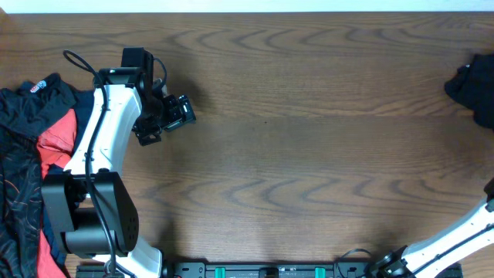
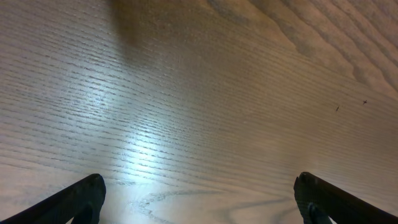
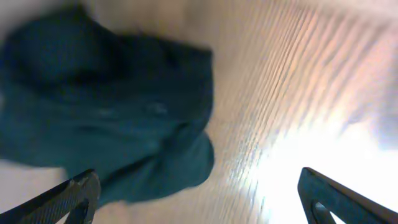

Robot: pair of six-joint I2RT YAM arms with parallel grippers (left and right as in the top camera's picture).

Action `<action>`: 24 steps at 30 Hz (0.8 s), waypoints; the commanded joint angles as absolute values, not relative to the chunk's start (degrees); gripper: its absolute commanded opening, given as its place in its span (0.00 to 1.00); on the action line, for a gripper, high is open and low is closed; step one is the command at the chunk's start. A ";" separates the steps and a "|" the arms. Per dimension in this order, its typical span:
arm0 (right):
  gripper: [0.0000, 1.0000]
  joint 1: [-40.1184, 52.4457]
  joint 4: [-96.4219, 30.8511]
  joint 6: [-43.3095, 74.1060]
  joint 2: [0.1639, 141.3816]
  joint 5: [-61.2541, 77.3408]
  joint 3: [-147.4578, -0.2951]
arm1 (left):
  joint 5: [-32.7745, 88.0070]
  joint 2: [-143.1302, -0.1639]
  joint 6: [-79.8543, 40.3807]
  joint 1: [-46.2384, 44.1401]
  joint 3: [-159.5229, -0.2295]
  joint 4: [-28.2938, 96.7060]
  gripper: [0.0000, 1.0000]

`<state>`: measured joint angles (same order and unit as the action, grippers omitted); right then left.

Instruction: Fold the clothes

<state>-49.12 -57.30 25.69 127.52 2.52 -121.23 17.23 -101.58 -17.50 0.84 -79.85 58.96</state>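
L hand [image 2: 199, 180] & R hand [image 3: 198, 175] wide open, empty; dark garment [image 3: 106, 106] crumpled, blurry, near R hand.

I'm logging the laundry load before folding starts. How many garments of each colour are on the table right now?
Black garment with white logo: 1
Red garment: 1
Black patterned garment: 1
Dark garment alone at the right edge: 1
Total: 4 that can be told apart; overlaps on the left may hide more.
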 commanded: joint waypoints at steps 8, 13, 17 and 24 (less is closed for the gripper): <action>0.01 -46.85 -62.87 26.11 119.00 7.11 -121.82 | 17.30 -101.80 -16.29 0.78 -80.38 59.16 0.98; 0.01 -46.39 -69.84 21.89 125.27 7.07 -121.82 | 17.32 -101.80 -16.29 0.78 -80.38 59.18 0.98; 0.01 -45.43 -72.79 18.35 131.07 7.11 -121.82 | 17.32 -101.80 -16.29 0.75 -80.38 59.44 0.98; 0.01 -40.91 -72.53 17.04 138.80 6.83 -121.82 | 17.32 -101.80 -16.32 0.75 -80.38 59.51 0.98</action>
<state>-43.48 -73.01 18.81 137.71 6.63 -121.73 17.23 -101.58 -17.50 0.84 -79.85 59.18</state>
